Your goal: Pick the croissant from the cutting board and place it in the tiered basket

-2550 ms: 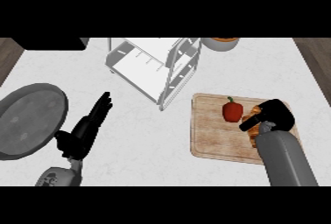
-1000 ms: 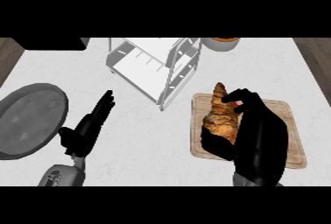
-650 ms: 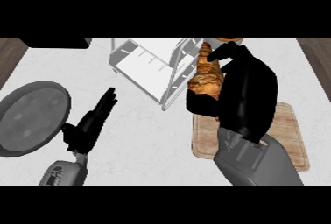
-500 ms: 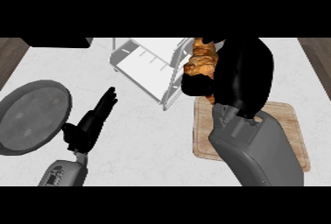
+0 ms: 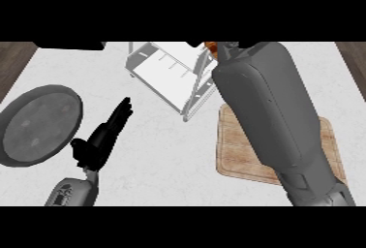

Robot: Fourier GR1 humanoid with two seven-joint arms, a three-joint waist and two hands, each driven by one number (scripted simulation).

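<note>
Head view: forearm (image 5: 271, 111) crosses basket (image 5: 163, 76) (tiered).

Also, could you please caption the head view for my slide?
Right forearm reaches across cutting board to tiered basket; open left hand rests beside grey plate.

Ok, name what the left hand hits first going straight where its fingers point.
The tiered basket, near its left corner: the open left hand points up and right toward it. Heights are unclear, so it might pass above the rim.

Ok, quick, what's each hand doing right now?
Left hand: open, holding nothing.
Right hand: cannot be told; it is out of view beyond its grey forearm.
</note>
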